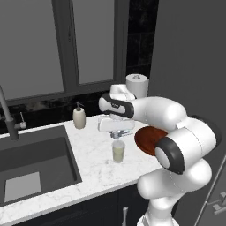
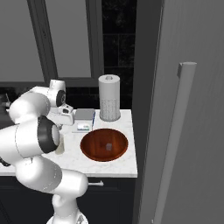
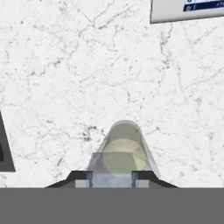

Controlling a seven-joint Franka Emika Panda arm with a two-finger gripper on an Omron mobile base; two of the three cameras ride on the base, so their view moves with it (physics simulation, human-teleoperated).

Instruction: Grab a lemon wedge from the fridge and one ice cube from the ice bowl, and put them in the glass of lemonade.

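Observation:
The glass of lemonade [image 1: 118, 152] stands on the white marble counter, a small clear tumbler with pale yellow-green liquid. My gripper [image 1: 118, 134] hangs straight above it, pointing down. In the hand view the glass [image 3: 125, 144] lies just past my gripper [image 3: 111, 180], which is shut on a pale translucent ice cube [image 3: 111, 175] held over the glass's rim. The reddish-brown ice bowl [image 1: 146, 137] sits to the right of the glass, with one ice cube [image 2: 108, 146] left inside it [image 2: 94, 151]. The grey fridge [image 2: 192, 109] fills the right side. The lemon wedge is out of view.
A beige soap dispenser [image 1: 79, 117] stands by the sink [image 1: 39, 159] on the left. A paper towel roll [image 2: 109, 97] and a grey box [image 2: 85, 115] stand at the back. A small white box [image 2: 82, 127] lies near the bowl. The fridge handle [image 2: 177, 131] runs vertically.

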